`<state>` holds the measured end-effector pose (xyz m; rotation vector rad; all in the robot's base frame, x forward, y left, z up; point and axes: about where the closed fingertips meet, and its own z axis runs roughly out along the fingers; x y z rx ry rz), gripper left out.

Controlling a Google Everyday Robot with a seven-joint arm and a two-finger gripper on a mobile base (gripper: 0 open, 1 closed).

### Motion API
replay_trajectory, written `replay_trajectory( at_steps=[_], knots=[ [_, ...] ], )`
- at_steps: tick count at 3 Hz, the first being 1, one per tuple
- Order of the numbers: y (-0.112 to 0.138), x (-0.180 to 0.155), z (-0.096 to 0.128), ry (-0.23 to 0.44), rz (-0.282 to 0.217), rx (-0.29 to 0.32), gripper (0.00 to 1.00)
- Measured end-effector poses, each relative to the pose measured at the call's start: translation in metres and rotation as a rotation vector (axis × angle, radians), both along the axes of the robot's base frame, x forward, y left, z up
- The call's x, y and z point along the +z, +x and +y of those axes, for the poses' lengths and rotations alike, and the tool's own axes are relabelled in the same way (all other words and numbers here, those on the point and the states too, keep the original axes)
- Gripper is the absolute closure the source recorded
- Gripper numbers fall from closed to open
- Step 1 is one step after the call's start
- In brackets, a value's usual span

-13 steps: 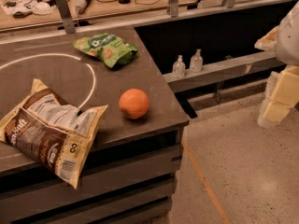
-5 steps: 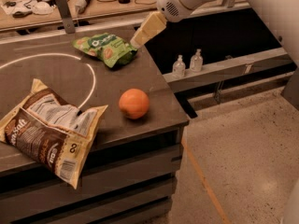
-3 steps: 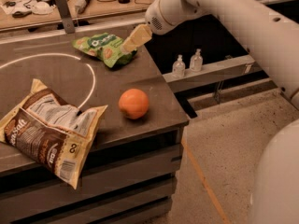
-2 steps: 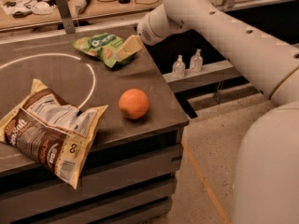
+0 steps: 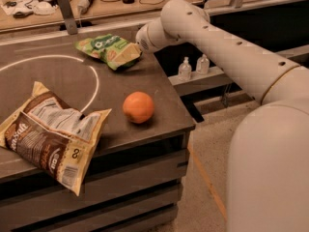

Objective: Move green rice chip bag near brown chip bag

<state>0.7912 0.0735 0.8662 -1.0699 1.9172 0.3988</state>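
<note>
The green rice chip bag (image 5: 104, 47) lies at the far right part of the dark table (image 5: 159, 88), just outside a white painted arc. The brown chip bag (image 5: 48, 134) lies at the table's near left corner and hangs a little over the front edge. My gripper (image 5: 136, 52) is at the green bag's right end, low over the table and touching or nearly touching the bag. The wrist covers most of it. My white arm reaches in from the lower right.
An orange fruit (image 5: 138, 107) sits on the table between the two bags, near the right edge. Two small clear bottles (image 5: 185, 69) stand on a lower shelf to the right. A cluttered bench (image 5: 96, 4) with cables runs behind the table.
My arm has swung in from the right and come down to the green bag's right end. The bags and the orange have not moved.
</note>
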Motion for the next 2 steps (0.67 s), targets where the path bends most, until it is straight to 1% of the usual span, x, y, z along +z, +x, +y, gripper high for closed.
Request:
replay_trajectory(
  at_steps=[1, 2],
  knots=[
    [0.002, -0.007, 0.024, 0.048, 0.044, 0.004, 0.26],
    [0.001, -0.006, 0.038, 0.069, 0.06, 0.015, 0.49]
  ],
)
